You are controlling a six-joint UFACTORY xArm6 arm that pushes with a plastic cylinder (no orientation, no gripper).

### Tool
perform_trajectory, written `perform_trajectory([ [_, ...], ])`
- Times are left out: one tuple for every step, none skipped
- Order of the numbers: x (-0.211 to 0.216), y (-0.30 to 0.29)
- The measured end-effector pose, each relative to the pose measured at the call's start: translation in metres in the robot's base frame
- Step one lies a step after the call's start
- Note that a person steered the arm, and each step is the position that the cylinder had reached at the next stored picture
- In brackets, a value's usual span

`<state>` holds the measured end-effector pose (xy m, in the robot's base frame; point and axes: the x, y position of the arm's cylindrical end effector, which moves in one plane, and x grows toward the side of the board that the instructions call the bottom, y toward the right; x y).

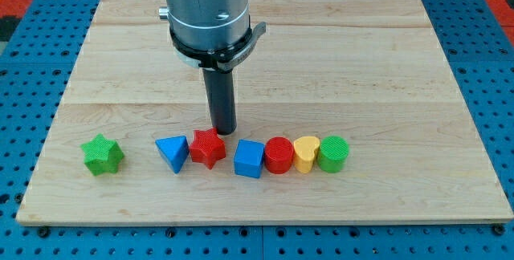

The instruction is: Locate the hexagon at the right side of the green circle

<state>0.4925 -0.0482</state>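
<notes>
Our rod carries no hand; my tip point(223, 131) sits just above the red star-shaped block point(207, 148). The red round block point(279, 155) remains left of the green round block point(333, 154), yellow heart-shaped block point(306, 153) between; nothing moved right yet.

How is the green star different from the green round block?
The green star block has points; the green circle block is smooth and round. The star sits alone at the view's left; the circle touches the yellow heart block at the row's right end. Both are green.
</notes>
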Motion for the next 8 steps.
perform_trajectory([
  [0.011, 0.0],
  [0.011, -0.001],
  [-0.017, 0.012],
  [-0.076, 0.066],
  [-0.141, 0.102],
  [-0.215, 0.075],
  [-0.262, 0.038],
  [-0.268, -0.024],
])
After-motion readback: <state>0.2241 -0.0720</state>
